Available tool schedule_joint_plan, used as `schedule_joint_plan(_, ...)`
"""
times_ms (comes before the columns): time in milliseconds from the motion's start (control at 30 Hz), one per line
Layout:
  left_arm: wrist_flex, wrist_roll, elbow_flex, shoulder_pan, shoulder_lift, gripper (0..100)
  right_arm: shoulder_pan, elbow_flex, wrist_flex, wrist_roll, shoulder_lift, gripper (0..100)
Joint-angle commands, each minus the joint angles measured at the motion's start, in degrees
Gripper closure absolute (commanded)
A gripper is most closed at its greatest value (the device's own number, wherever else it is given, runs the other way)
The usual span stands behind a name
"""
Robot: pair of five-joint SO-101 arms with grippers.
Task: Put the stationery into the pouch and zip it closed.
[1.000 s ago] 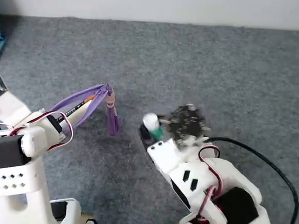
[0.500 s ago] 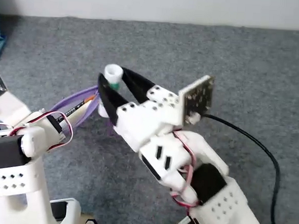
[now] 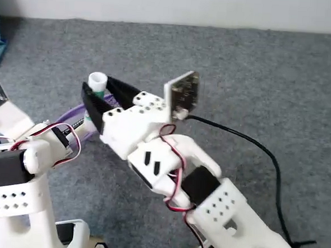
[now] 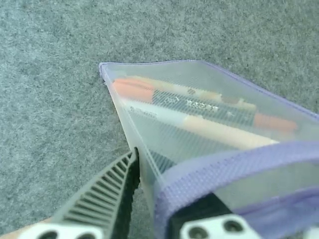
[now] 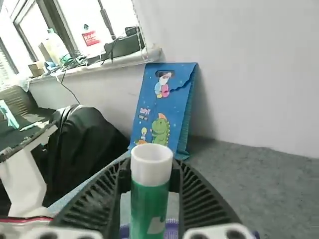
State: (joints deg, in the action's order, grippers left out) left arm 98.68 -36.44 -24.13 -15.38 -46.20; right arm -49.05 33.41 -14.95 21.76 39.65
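The surface (image 3: 269, 74) is rough, matt grey cloth like felt; the pouch (image 4: 209, 119) is translucent grid-textured plastic with a woven purple cloth edge; the glue stick (image 5: 150, 199) is smooth plastic, faintly glossy.

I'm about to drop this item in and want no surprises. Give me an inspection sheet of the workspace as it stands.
Surface: grey carpeted surface, flat, no spills seen.
Job's things: purple-trimmed pouch with pens already inside; glue stick held upright in the air, close to the pouch in the high view.
Clutter: nothing seen.
Grippers: left gripper, jaws shut on the pouch's edge; right gripper, jaws shut on the glue stick.
Cables: black cable runs from the right arm's wrist camera across the surface; red and white wires looped on the arms.
Surroundings: white wall; blue gift bag leaning against it; window beyond.
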Motion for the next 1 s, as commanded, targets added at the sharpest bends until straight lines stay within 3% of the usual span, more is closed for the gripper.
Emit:
schedule_joint_plan(0,-1.5,-0.4,-0.7,0.6,0.7,99,-0.2,-1.5,5.1,2.5,-3.3,99.1)
schedule_joint_plan(200,-1.4,-0.4,-0.7,0.6,0.7,99,-0.2,-1.5,10.8,2.5,-10.7,99.1)
schedule_joint_plan(433,-1.3,-0.4,-0.7,0.6,0.7,99,-2.2,-1.5,0.7,2.6,-10.1,98.7)
schedule_joint_plan(700,-1.4,-0.4,-0.7,0.5,0.5,99,-2.2,-1.8,-11.0,2.5,-5.1,78.2)
schedule_joint_plan(967,-1.4,-0.4,-0.7,0.5,0.3,99,3.9,-1.7,-23.3,2.4,8.2,89.4)
